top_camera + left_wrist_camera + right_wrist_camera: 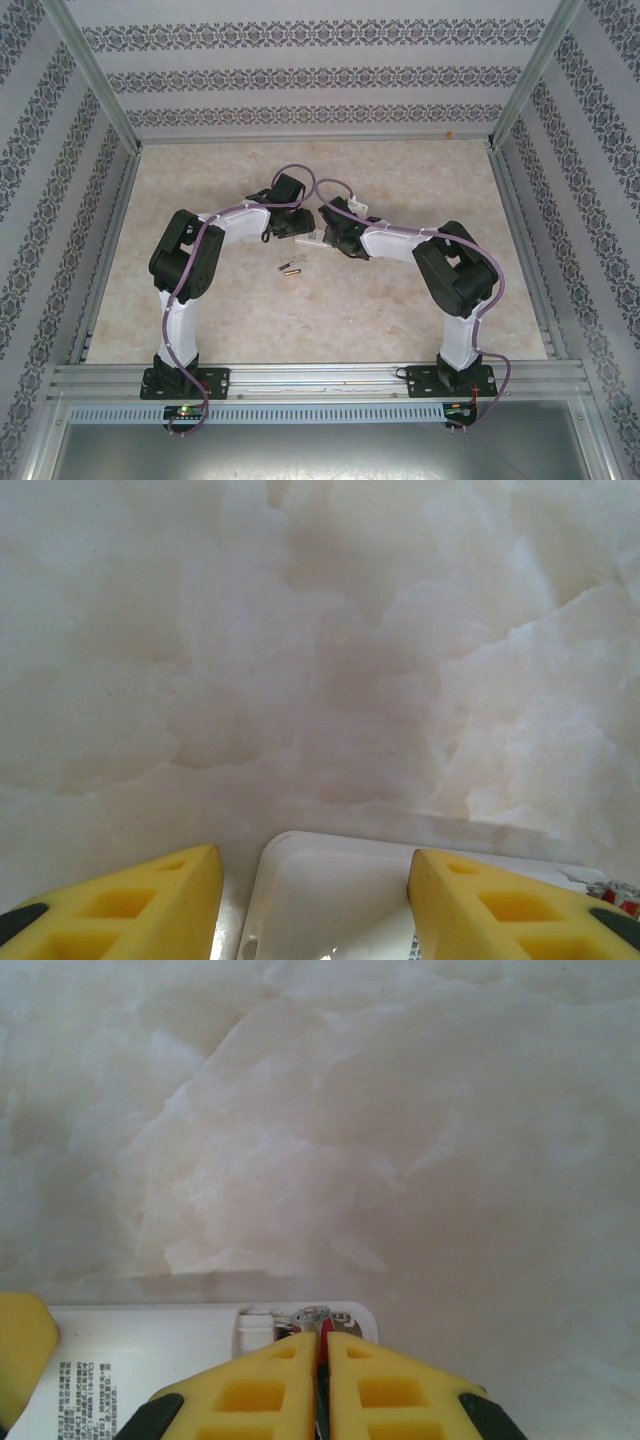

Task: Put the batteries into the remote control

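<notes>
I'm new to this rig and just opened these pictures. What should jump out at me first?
The two black-and-white arms meet at mid-table over a white plastic remote control. The right arm's yellow fingers, nearly pressed together, sit at its open battery bay, while the left arm's yellow fingers stand at the remote's left end. A slim dark-and-gold battery lies loose on the pale marble-patterned tabletop, just nearer the bases.

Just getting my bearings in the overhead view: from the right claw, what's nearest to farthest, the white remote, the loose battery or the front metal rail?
1. Remote: at the right gripper, mid-table.
2. Battery: loose, slightly to the left and nearer the front.
3. Metal rail: along the near edge.
</notes>
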`<state>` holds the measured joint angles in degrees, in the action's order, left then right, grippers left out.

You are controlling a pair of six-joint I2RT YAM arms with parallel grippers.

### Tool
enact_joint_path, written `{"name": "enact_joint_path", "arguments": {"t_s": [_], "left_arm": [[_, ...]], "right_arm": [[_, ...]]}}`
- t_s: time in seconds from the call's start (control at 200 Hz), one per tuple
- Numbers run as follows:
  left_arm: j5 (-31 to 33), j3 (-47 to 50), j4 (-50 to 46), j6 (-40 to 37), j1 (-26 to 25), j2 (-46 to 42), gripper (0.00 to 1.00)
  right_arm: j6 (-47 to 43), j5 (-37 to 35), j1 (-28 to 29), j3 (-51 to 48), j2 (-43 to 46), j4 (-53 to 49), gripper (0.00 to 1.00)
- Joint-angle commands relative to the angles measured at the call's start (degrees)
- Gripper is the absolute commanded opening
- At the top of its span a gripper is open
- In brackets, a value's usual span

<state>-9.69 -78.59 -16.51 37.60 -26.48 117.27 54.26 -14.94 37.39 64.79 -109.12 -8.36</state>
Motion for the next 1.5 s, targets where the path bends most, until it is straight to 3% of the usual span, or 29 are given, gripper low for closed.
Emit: {"name": "enact_joint_path", "arguments": {"t_s": [0.0,0.375,0.764,1.499], "left_arm": [[-0.94,1.86,-2.65,0.51,0.21,0.06,0.53],[-0.67,2.39,-2.47,0.45,0.17,-0.51,0.53],[-0.64,1.84,-2.74,0.23,0.22,-0.25,0.53],[-0.88,1.05,-2.63,0.36,0.15,0.85,0.52]], "right_arm": [[-0.96,3.53,1.51,-2.46,1.04,-4.43,0.13],[-7.60,2.63,-0.44,3.47,5.23,-7.88,0.17],[-9.92,1.98,-2.18,7.55,0.10,-9.30,0.23],[-7.57,3.51,-2.30,7.16,-3.82,-10.69,0.14]]}}
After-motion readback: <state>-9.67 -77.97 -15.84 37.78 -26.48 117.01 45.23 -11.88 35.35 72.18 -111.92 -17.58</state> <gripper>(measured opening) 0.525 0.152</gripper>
